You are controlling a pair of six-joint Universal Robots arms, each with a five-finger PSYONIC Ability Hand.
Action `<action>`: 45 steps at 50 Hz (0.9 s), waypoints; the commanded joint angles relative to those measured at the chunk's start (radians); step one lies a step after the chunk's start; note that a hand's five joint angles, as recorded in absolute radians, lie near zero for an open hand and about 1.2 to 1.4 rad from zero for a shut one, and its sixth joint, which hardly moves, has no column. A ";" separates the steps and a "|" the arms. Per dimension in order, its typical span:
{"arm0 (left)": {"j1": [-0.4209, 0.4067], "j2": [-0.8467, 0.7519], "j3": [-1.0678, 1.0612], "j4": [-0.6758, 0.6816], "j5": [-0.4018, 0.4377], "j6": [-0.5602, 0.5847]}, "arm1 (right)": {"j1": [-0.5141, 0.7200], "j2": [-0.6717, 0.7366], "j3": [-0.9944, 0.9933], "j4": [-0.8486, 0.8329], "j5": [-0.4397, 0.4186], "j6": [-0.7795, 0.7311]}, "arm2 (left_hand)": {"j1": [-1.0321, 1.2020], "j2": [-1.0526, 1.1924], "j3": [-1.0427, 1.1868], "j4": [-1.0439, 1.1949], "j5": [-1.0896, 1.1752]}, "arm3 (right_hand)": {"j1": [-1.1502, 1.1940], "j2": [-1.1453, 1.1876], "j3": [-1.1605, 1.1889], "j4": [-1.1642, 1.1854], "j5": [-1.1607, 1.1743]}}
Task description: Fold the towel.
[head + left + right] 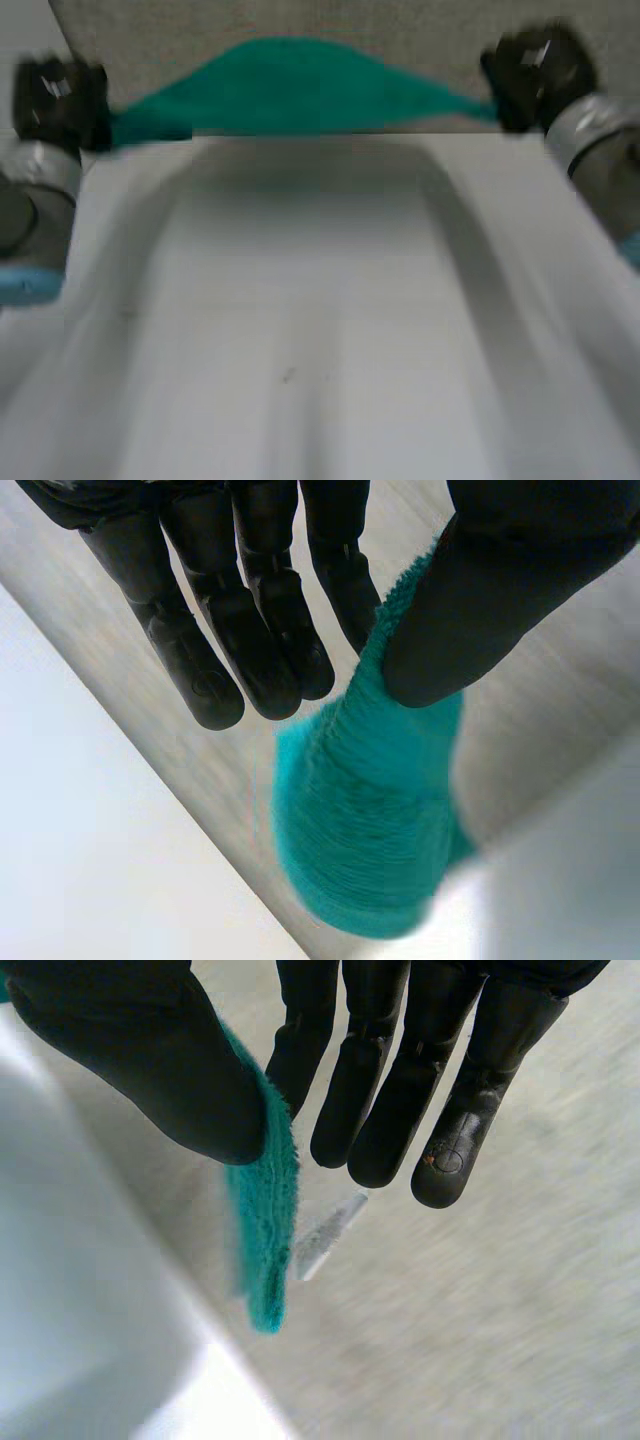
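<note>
- The green towel (290, 90) hung in the air, stretched between the two hands over the far edge of the white table (320, 350). Its upper edge rose in a curve at the middle and both ends tapered into the hands.
- The left hand (55, 100) gripped one end. In its wrist view the thumb (480, 600) pressed the cloth against one finger, the other fingers (250, 630) were straight and free, and a bunched wad of towel hung below the pinch.
- The right hand (535, 70) gripped the other end likewise. Its thumb pinched a thin edge of cloth against one finger, and the rest were straight.
- Nothing was folded yet. The step looked like bringing the spread towel over the table to lay it flat.
- To do that well, both pinches needed firm pressure and the hands level, apart enough for a taut span.
- The right hand's hold looked narrow, so a sudden pull could slip it out; a slow, even move suited it.
- The left end was bunched and would likely land wrinkled unless the cloth was drawn flat across the table while lowering.
</note>
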 commanded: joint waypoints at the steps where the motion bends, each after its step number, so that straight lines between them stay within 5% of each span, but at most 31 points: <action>1: -0.002 -0.062 -0.189 0.010 0.007 -0.003 | 0.000 0.147 0.121 0.011 -0.010 -0.005 | 0.265 0.197 0.207 0.202 0.262 | 0.420 0.223 0.213 0.205 0.228; 11: -0.066 -0.093 -0.323 -0.060 0.006 0.016 | -0.015 0.282 0.147 0.137 0.009 -0.017 | 0.265 0.197 0.207 0.202 0.262 | 0.420 0.223 0.213 0.205 0.228; 17: -0.057 0.028 -0.380 -0.269 -0.003 0.071 | -0.017 0.100 0.252 0.315 0.021 -0.115 | 0.265 0.197 0.207 0.202 0.262 | 0.420 0.223 0.213 0.205 0.228; 21: -0.039 0.138 -0.432 -0.525 0.000 0.181 | -0.070 -0.044 0.378 0.485 0.032 -0.332 | 0.265 0.197 0.207 0.202 0.262 | 0.420 0.223 0.213 0.205 0.228; 26: -0.046 0.223 -0.467 -0.682 0.015 0.221 | -0.132 -0.143 0.504 0.612 0.052 -0.548 | 0.265 0.197 0.207 0.202 0.262 | 0.420 0.223 0.213 0.205 0.228; 34: -0.069 0.226 -0.429 -0.585 0.038 0.221 | -0.138 -0.135 0.510 0.534 0.042 -0.541 | 0.265 0.197 0.207 0.202 0.262 | 0.420 0.223 0.213 0.205 0.228; 45: -0.069 0.006 -0.268 -0.214 0.001 0.227 | -0.043 0.138 0.155 0.386 0.050 -0.356 | 0.265 0.197 0.207 0.202 0.262 | 0.420 0.223 0.213 0.205 0.228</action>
